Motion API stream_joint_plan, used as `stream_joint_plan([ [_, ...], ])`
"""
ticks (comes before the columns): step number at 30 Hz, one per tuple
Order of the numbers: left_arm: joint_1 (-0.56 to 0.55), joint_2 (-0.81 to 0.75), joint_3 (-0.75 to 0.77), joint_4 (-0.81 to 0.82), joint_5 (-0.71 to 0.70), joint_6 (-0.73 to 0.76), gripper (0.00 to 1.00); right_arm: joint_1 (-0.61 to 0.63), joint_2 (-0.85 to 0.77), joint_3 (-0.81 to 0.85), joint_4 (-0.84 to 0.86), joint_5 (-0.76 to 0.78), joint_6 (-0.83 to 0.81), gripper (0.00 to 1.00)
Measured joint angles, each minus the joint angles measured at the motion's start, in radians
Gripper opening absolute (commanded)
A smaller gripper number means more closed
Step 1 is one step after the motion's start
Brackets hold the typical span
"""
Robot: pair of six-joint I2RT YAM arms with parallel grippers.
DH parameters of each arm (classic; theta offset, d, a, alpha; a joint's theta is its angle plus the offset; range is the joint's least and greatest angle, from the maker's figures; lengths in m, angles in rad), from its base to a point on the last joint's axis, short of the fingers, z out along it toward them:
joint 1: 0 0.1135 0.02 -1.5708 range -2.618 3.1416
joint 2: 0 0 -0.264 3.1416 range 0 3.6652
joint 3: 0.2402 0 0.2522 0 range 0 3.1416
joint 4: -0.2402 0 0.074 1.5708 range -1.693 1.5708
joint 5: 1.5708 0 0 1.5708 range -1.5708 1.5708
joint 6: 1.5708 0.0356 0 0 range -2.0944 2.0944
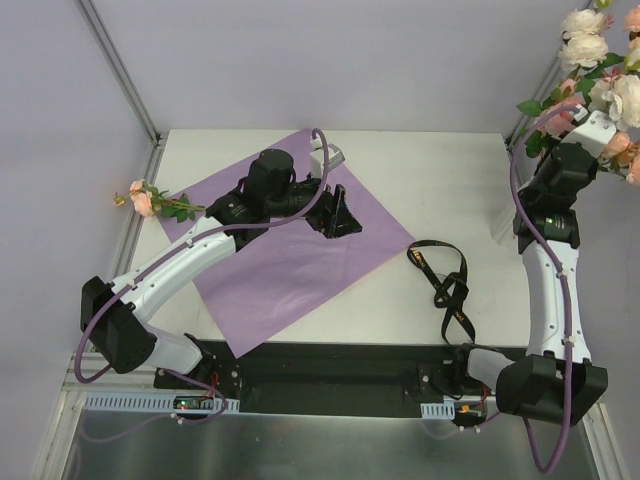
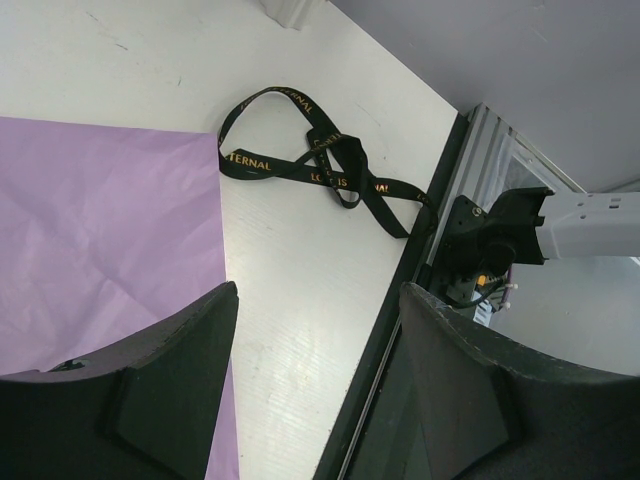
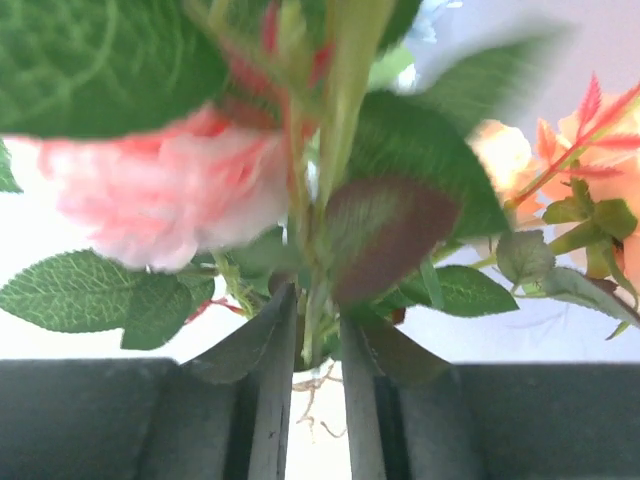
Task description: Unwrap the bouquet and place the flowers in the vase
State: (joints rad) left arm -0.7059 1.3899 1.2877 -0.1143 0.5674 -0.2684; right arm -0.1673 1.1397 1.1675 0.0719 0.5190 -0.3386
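Only the right wrist cam shows the flowers [image 3: 160,190] with stems between the right tool's [image 3: 318,335] near-shut fingers. Gripping? Can't tell. And the left tool [image 2: 318,300] is partly open.

Creased matt paper sheet [image 1: 290,260], satiny black ribbon [image 1: 445,285], cloth-like flowers [image 1: 585,45].

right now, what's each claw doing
Left claw: open, holding nothing.
Right claw: nearly closed, with stems of the flowers between its jaws; whether it actually grips them cannot be told.
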Motion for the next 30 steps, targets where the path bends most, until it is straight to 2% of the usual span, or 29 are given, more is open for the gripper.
stream_joint_plan([
  [1, 0.0, 0.0, 0.0, 0.0, 0.0, 0.0, 0.65, 0.0, 0.0, 0.002, -0.018, 0.0, 0.008, 0.36],
  [2, 0.0, 0.0, 0.0, 0.0, 0.0, 0.0, 0.65, -0.001, 0.0, 0.003, -0.043, 0.0, 0.016, 0.46],
  [3, 0.0, 0.0, 0.0, 0.0, 0.0, 0.0, 0.65, -0.001, 0.0, 0.008, -0.074, 0.001, 0.024, 0.51],
  [4, 0.0, 0.0, 0.0, 0.0, 0.0, 0.0, 0.65, -0.002, 0.001, 0.016, -0.111, 0.001, 0.036, 0.62],
  [7, 0.0, 0.0, 0.0, 0.0, 0.0, 0.0, 0.65, -0.003, 0.001, 0.048, -0.219, 0.001, 0.086, 0.81],
  [13, 0.0, 0.0, 0.0, 0.0, 0.0, -0.001, 0.65, -0.003, -0.039, 0.085, -0.414, -0.022, 0.204, 0.98],
  [19, 0.0, 0.0, 0.0, 0.0, 0.002, -0.002, 0.65, -0.003, -0.144, 0.082, -0.607, -0.041, 0.334, 1.0],
  [25, 0.0, 0.0, 0.0, 0.0, 0.002, -0.002, 0.65, 0.006, -0.268, -0.029, -0.677, -0.146, 0.437, 0.98],
  [28, 0.0, 0.005, 0.0, 0.0, 0.001, -0.002, 0.65, 0.105, -0.303, -0.134, -0.689, -0.2, 0.471, 0.98],
  [30, 0.0, 0.011, 0.0, 0.0, 0.0, 0.0, 0.66, 0.233, -0.294, -0.182, -0.7, -0.214, 0.484, 0.98],
])
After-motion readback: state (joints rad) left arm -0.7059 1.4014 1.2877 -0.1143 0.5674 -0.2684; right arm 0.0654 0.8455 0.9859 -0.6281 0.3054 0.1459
